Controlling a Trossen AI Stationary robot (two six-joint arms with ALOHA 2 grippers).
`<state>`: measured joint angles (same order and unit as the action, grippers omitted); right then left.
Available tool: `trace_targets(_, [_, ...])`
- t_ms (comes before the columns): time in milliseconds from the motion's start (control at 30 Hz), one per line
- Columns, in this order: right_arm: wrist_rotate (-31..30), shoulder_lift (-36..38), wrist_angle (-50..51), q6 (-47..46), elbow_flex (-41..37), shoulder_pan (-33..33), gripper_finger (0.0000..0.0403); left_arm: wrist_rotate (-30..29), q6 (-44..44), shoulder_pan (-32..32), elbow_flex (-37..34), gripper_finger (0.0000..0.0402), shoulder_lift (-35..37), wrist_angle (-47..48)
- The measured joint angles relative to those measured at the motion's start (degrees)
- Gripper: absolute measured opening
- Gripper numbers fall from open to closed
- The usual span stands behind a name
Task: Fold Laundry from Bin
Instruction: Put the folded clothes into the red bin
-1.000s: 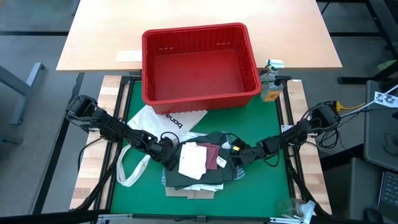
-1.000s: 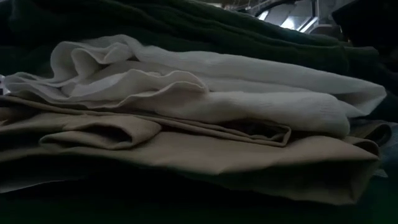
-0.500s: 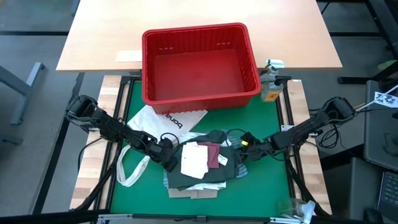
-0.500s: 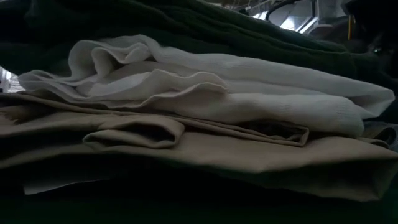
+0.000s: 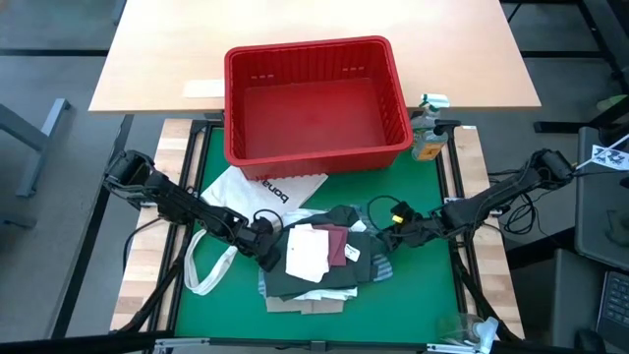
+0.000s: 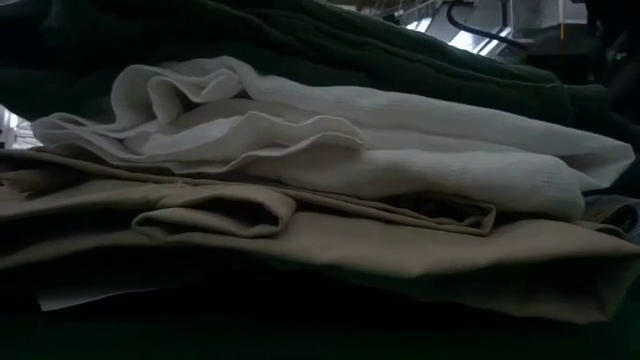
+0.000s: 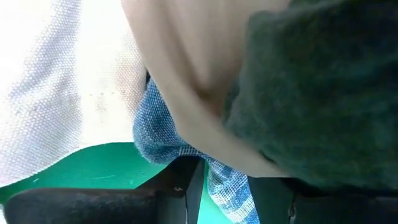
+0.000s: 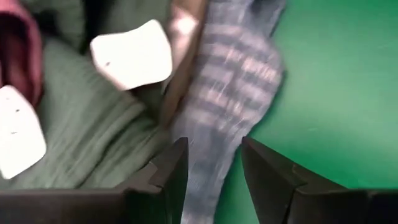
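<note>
The laundry lies as a folded stack (image 5: 314, 264) on the green mat, with a dark green-grey top uppermost and small white (image 5: 305, 254) and maroon (image 5: 337, 246) pieces on it. In the low view the white shirt (image 6: 400, 150) lies on the tan shirt (image 6: 400, 255). A blue-striped cloth (image 5: 380, 265) sticks out at the stack's right. My left gripper (image 5: 265, 239) is low at the stack's left edge, part open around blue-striped cloth (image 7: 180, 146). My right gripper (image 5: 393, 236) is open just right of the stack, its fingers (image 8: 177, 171) on either side of the striped cloth (image 8: 230, 81). The red bin (image 5: 234, 108) stands behind. My left gripper (image 7: 227, 199) has an edge of the blue-striped cloth (image 7: 227, 183) between its two fingers, coming steeply down from the table's left, low over the mat. The tan shirt (image 7: 186, 68) and the dark green-grey top (image 7: 323, 93) lie over the cloth just beyond the fingers. The cloth rests on the mat.
A white tote bag (image 5: 251, 192) with black lettering and long straps lies left of the stack, under my left arm. A bottle (image 5: 428, 133) stands at the bin's right corner. Bare green mat (image 5: 423, 285) shows right of the stack.
My right gripper has drawn back from the stack toward the table's right edge. The blue-striped cloth still sticks out at the stack's right side, as it did before. In the low view the stack first slid a little sideways, then lay still.
</note>
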<state>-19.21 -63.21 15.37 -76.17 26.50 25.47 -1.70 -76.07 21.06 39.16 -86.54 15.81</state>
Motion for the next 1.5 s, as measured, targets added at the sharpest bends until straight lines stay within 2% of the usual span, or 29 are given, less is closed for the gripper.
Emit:
trace_targets(167, [4.0,3.0,-0.3,1.9,0.0,0.7,0.0150,0.3,0.0,0.0,0.0,0.0100,0.0,0.0])
trace_targets(267, [4.3,5.3,-1.0,2.1,0.1,3.0,0.0150,0.4,0.0,0.0,0.0,0.0098,0.0,0.0])
trace_targets(367, [4.2,6.8,-4.5,3.1,0.1,6.2,0.0150,0.1,0.0,0.0,0.0,0.0097,0.0,0.0])
trace_targets(500, [4.0,6.4,-14.0,6.0,0.1,12.2,0.0150,-0.3,0.0,0.0,0.0,0.0097,0.0,0.0])
trace_targets(700, [0.3,1.9,-21.3,6.4,0.1,19.6,0.0150,-0.4,0.1,0.0,0.0,0.0097,0.0,0.0])
trace_targets(900, [3.3,-5.2,-23.4,5.9,0.1,23.2,0.0150,-0.5,0.0,0.0,0.0,0.0097,0.0,0.0])
trace_targets(1133, [8.7,-13.1,-25.9,5.8,0.1,23.7,0.0150,-0.5,0.0,0.0,0.0,0.0097,0.0,0.0])
trace_targets(1500, [6.8,-20.1,-26.0,5.7,0.1,23.6,0.0150,-0.6,0.0,0.0,0.0,0.0097,0.0,0.0])
